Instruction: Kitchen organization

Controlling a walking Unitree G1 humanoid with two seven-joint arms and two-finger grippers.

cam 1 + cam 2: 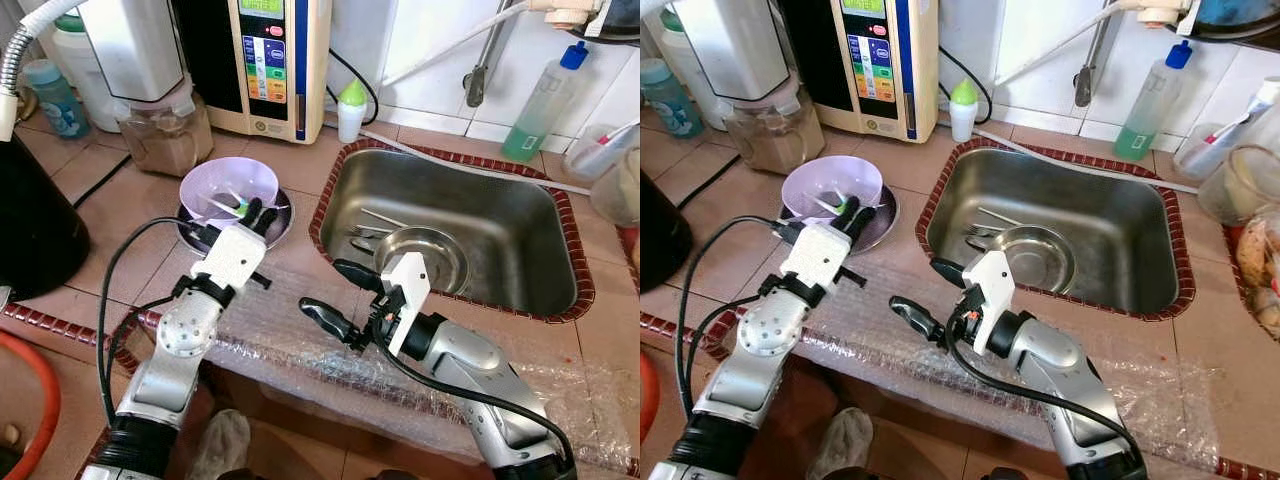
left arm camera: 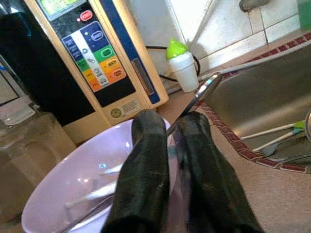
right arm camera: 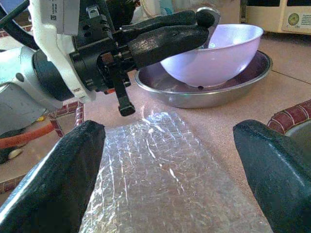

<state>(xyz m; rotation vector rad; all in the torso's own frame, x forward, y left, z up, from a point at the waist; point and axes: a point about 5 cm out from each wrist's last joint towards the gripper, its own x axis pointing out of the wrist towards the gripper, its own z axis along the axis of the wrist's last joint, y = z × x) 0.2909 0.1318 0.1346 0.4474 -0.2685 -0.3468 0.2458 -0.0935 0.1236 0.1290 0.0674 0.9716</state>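
Pinching a half-hidden metal utensil [image 2: 201, 92], left gripper [image 1: 260, 212] overlaps lilac bowl [image 1: 222, 186].

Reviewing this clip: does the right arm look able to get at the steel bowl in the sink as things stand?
Probably yes. The right gripper hangs open at the sink's near rim, and the steel bowl lies just beyond it with nothing between them.

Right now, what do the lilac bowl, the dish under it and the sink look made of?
Lilac bowl: probably plastic; smooth, soft sheen, slightly translucent. Dish beneath: metal, likely stainless steel, with a bright reflective rim. Sink: brushed stainless steel, dull grey reflections.
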